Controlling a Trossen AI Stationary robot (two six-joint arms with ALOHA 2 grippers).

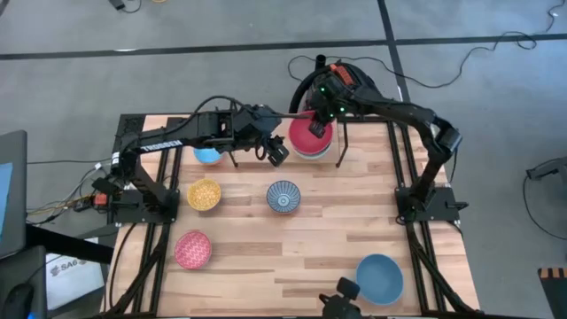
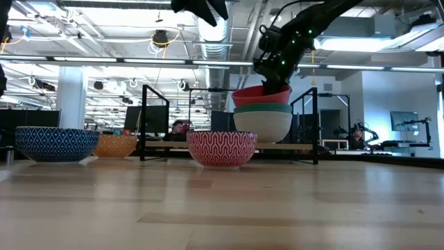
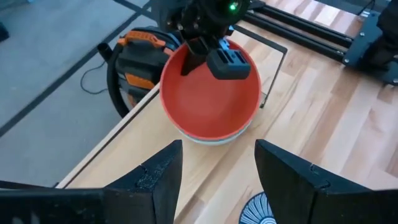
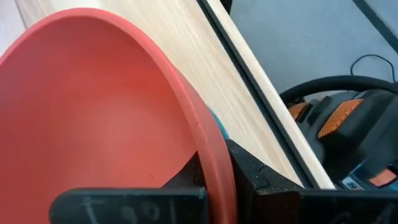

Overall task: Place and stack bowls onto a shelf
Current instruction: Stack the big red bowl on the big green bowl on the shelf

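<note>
The red bowl (image 1: pixel 309 133) is plain and smooth, topping a green bowl (image 2: pixel 262 108) and white bowl (image 2: pixel 262 126). The right gripper (image 1: pixel 321 117) fingers pinch its rim. The left gripper (image 1: pixel 275 153) fingers are spread. "TROSSEN" is readable on the left arm.

Shelf (image 1: pixel 341 146) right section blocked: red bowl (image 1: pixel 309 135) tops a stack there, right gripper (image 1: pixel 319 124) pinching its rim (approach from above taken up by that arm). Left gripper (image 1: pixel 276 153), fingers parted, hangs high just beside the stack. Table left of shelf holds light blue bowl (image 1: pixel 208 155). Open tabletop between patterned bowl (image 1: pixel 283 197) and large blue bowl (image 1: pixel 379 276); yellow bowl (image 1: pixel 204 194) and pink bowl (image 1: pixel 192 249) crowd the left side.
</note>
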